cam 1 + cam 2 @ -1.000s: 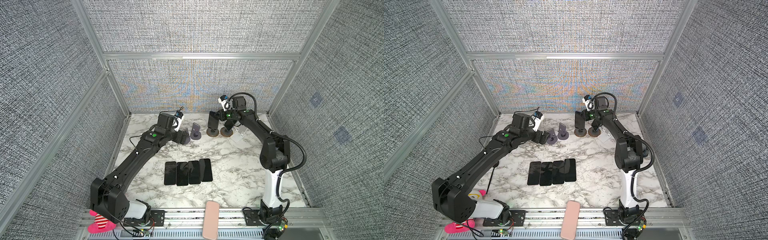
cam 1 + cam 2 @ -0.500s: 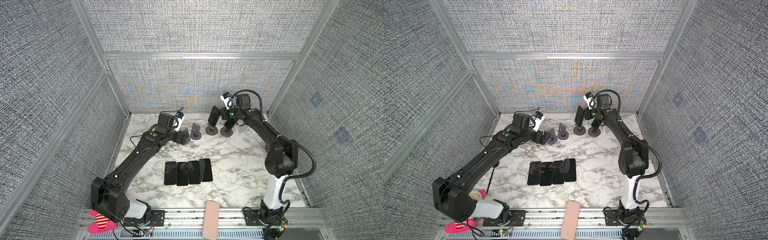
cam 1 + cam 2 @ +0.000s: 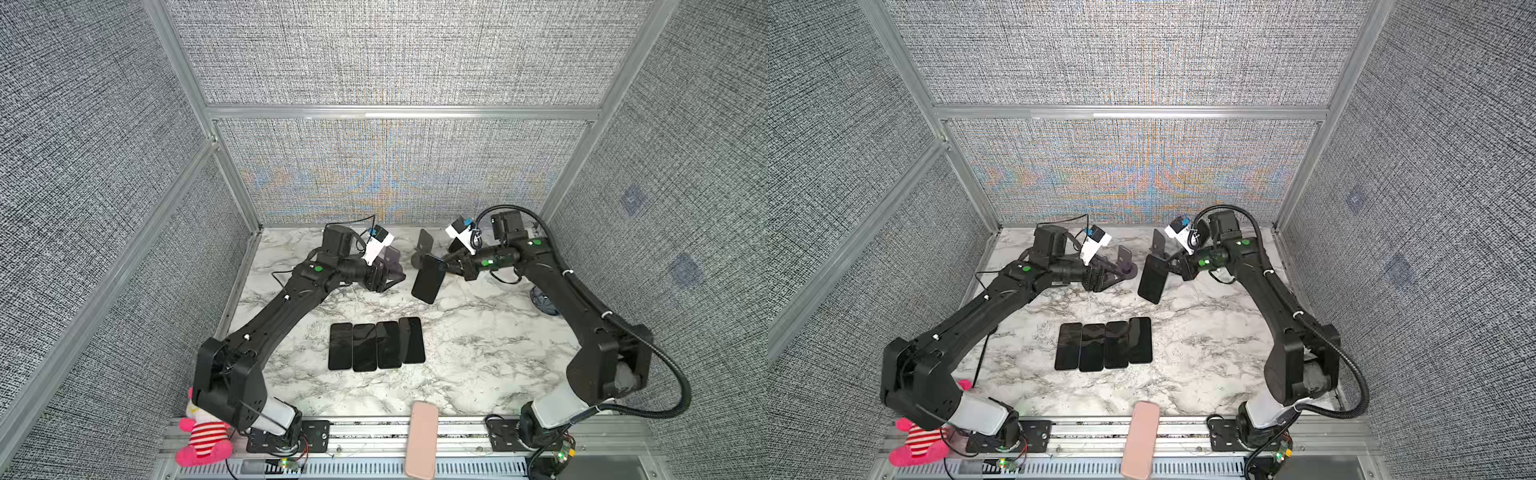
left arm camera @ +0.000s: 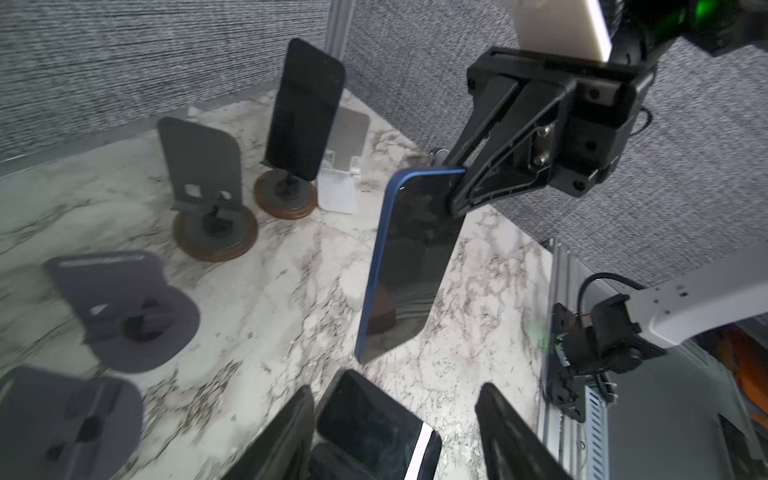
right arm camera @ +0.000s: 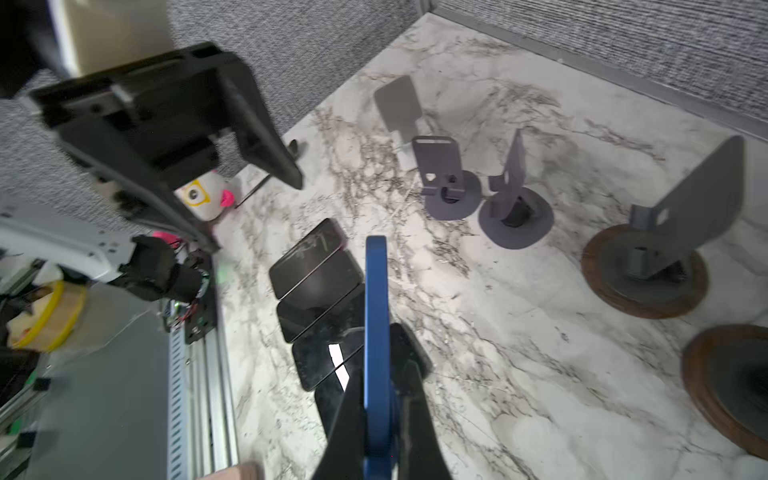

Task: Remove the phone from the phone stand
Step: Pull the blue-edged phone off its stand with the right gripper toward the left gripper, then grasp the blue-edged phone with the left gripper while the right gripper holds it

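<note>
Phone [image 3: 428, 279], blue-rimmed with a dark screen, hangs tilted in the air above the marble bench [image 3: 478, 353]. The right gripper [image 3: 445, 266] pinches it at its upper end, with its jaws closed against the 2 faces. The phone is clear of the empty grey phone stand [image 3: 423, 245]. It sits between that stand and a row of 4 dark phones [image 3: 376, 345] lying flat, side by side.

Right wrist view: the phone [image 5: 376, 316] appears edge-on, with only its blue rim showing between the gripper's black fingers [image 5: 349, 415].

Left wrist view: the screen face shows. So does the stand's round wooden base and a second phone [image 4: 305, 112], which is propped on another wooden-based stand beside a white stand [image 4: 340, 183]. The top views do not show that phone clearly.

The left gripper [image 3: 388, 280] hovers near 2 purple stands [image 4: 124, 299], with its jaws apart and holding nothing.
</note>
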Controlling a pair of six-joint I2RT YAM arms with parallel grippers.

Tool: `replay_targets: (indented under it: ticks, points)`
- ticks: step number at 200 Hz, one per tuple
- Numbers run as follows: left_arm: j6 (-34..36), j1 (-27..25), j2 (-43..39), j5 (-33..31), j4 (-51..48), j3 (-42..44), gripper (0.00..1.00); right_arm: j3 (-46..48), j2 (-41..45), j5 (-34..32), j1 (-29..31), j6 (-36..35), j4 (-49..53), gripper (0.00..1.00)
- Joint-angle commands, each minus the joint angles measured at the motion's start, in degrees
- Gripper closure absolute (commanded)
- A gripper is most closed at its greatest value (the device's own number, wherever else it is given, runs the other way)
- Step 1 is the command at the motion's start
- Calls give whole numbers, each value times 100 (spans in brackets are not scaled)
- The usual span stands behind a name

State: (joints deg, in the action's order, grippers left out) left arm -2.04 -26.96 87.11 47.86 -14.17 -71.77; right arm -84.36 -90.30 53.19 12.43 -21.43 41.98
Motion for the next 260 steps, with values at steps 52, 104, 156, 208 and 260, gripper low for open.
replay_targets:
  ticks: [52,104,156,208,260]
  points:
    - [65,-273,741,1484,473,-339,39,-711,-624,1550,-20,-1707,1665,100]
    - [-270,-319,855,1832,1084,-221,71,-1239,-1150,1941,13,-2615,2578,100]
    - [-696,-319,951,1790,1868,-29,97,-1652,-1628,1958,25,-2621,2782,79]
    - [-1387,-316,686,176,2501,384,100,-1048,-1278,721,-400,303,392,45]
    - [-3597,-456,109,-2699,2840,1049,100,279,-235,-1803,-105,2500,-1037,43]
